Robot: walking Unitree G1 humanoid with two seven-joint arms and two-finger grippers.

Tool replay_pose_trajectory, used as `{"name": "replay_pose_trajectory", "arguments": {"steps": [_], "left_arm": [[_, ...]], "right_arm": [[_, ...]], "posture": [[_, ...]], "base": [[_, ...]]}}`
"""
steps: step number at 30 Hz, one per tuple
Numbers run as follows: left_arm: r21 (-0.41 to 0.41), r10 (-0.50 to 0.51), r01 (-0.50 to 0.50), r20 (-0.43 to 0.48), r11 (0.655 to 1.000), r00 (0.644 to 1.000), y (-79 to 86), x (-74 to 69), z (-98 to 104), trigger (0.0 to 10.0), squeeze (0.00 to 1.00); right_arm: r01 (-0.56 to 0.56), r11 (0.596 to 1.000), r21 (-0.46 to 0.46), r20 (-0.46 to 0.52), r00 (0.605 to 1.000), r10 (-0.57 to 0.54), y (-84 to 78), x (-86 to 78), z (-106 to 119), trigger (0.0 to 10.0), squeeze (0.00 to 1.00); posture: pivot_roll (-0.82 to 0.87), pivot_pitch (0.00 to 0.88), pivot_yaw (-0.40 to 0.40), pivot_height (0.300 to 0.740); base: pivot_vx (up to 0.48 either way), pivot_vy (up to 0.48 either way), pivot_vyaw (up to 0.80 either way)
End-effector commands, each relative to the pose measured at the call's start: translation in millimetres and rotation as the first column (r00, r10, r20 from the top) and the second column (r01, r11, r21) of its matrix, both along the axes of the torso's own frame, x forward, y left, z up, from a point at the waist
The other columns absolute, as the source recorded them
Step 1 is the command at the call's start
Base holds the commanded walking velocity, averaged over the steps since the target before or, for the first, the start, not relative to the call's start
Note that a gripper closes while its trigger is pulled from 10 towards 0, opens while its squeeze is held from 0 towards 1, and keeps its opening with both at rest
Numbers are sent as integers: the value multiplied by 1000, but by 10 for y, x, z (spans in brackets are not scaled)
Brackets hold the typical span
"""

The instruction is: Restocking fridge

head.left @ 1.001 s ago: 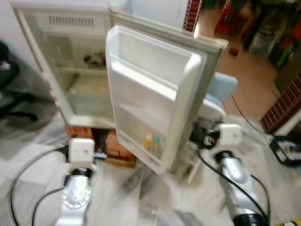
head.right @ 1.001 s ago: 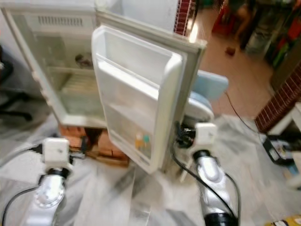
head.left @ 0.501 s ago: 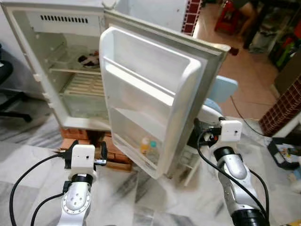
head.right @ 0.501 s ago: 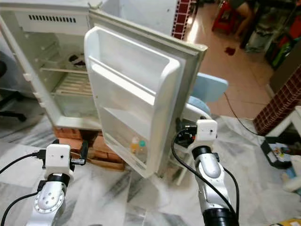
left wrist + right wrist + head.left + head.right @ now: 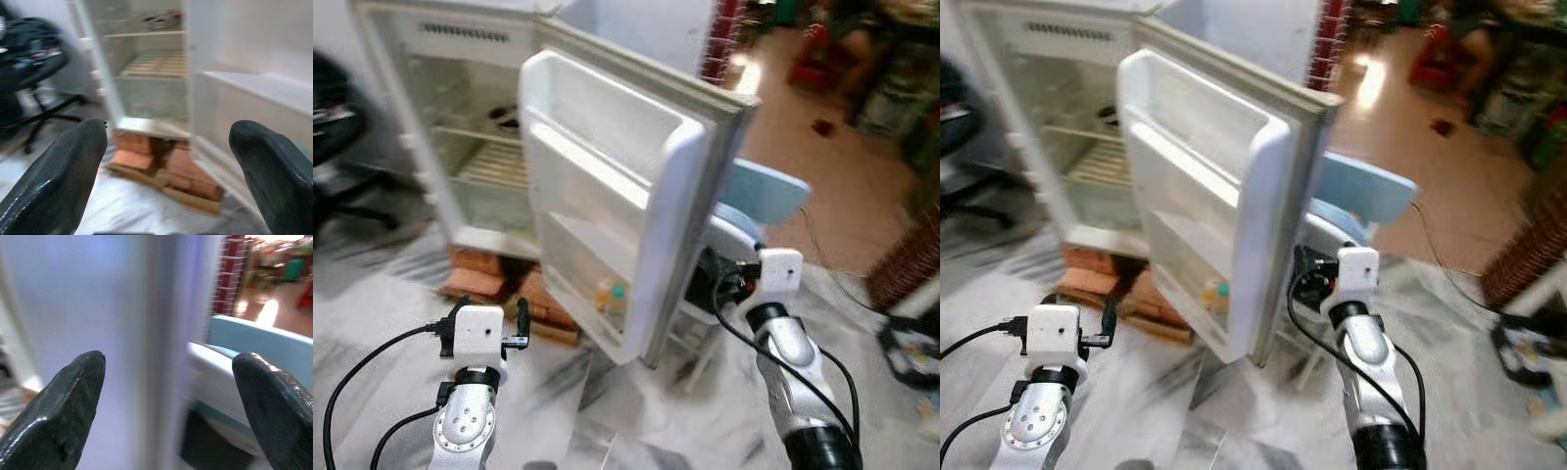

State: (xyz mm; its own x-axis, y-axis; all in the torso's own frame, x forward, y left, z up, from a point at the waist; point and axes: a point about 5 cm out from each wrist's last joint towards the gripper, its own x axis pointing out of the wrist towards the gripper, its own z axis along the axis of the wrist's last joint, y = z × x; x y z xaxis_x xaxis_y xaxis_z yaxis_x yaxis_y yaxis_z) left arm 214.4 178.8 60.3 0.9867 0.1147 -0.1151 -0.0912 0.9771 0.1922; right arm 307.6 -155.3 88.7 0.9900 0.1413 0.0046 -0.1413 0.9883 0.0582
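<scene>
The white fridge (image 5: pixel 421 147) stands open on red bricks (image 5: pixel 480 276). Its door (image 5: pixel 607 196) swings out towards me. Two small bottles (image 5: pixel 611 298) sit on the door's lowest shelf. A dark item (image 5: pixel 506 117) lies on the upper wire shelf inside. My left gripper (image 5: pixel 521 321) hovers low over the floor in front of the bricks, open and empty, its fingers (image 5: pixel 58 181) wide apart. My right gripper (image 5: pixel 709 284) is open in front of the door, and the door's edge (image 5: pixel 161 333) lies ahead of its fingers (image 5: pixel 58 416).
A light-blue chair (image 5: pixel 769 191) stands just behind the door, close to my right arm. A black office chair (image 5: pixel 337 127) is at the left. Marble floor (image 5: pixel 607 421) lies in front. A brick wall (image 5: pixel 906 269) and a black box (image 5: pixel 906 352) are at the right.
The camera has shifted and the picture is blurred again. My left arm sits lower in view. My right gripper stays in front of the door's edge.
</scene>
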Motion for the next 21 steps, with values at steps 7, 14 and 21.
{"name": "replay_pose_trajectory", "arguments": {"steps": [7, 14, 21], "left_arm": [[-3, -7, 7, 20, 1000, 1000, -21, 77, 48, 10000, 0], [-3, -1, 1, 20, 1000, 1000, -20, 65, 40, 10000, 0], [-14, -23, 23, 5, 1000, 1000, -91, 70, 6, 10000, 0]], "right_arm": [[21, 996, -86, -64, 998, -26, 214, 250, 6, 10000, 0], [104, 994, -42, -166, 980, -110, 212, 383, 0, 10000, 0], [-61, 958, 279, -105, 990, 94, 566, 465, 183, 10000, 0]], "posture": [[139, 0, -76, 740], [155, 0, -89, 740], [148, 0, -84, 740]], "base": [[0, 0, 0], [0, 0, 0], [0, 0, 0]]}}
